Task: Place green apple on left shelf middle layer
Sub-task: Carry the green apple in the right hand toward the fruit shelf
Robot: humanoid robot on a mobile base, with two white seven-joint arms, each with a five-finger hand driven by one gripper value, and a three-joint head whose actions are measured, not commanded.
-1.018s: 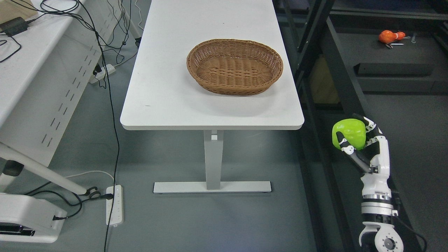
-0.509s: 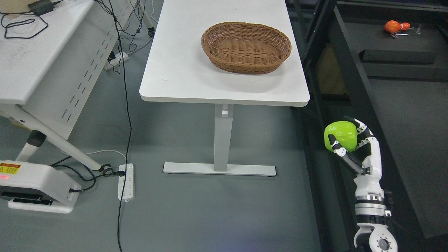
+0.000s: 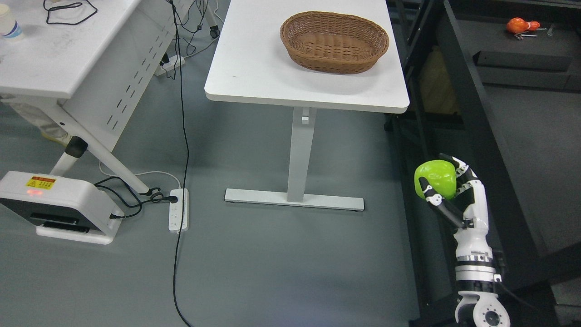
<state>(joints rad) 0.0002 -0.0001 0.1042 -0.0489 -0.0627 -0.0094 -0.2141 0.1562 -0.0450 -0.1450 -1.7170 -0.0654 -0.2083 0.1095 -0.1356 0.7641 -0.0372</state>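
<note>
Seen from above: one white table (image 3: 254,68) on a single leg, bearing one empty oval wicker basket (image 3: 334,42) near its far right side. To the left, part of a second white desk (image 3: 50,59) with a loop of black cable (image 3: 66,6) and a paper cup (image 3: 9,22) at its far edge. Below, on the grey floor, one white power strip (image 3: 176,210), a black cord (image 3: 181,150) running down past it, and a white base unit (image 3: 54,204) bearing a yellow warning label. At right, a dark shelf frame (image 3: 472,104) standing close beside the table's right edge, with one small orange object (image 3: 520,25) on a dark surface far back. Low at right, in front of the shelf frame, the right hand (image 3: 447,190), white with black joints, raised on its arm from the bottom edge and grasping one apple (image 3: 435,178). Apple bright lime green, glossy, rounded, held in the air with fingers (image 3: 464,175) curled round its right side and thumb across its front. Apple well apart from the basket, lower than the tabletop. No left arm in view.
</note>
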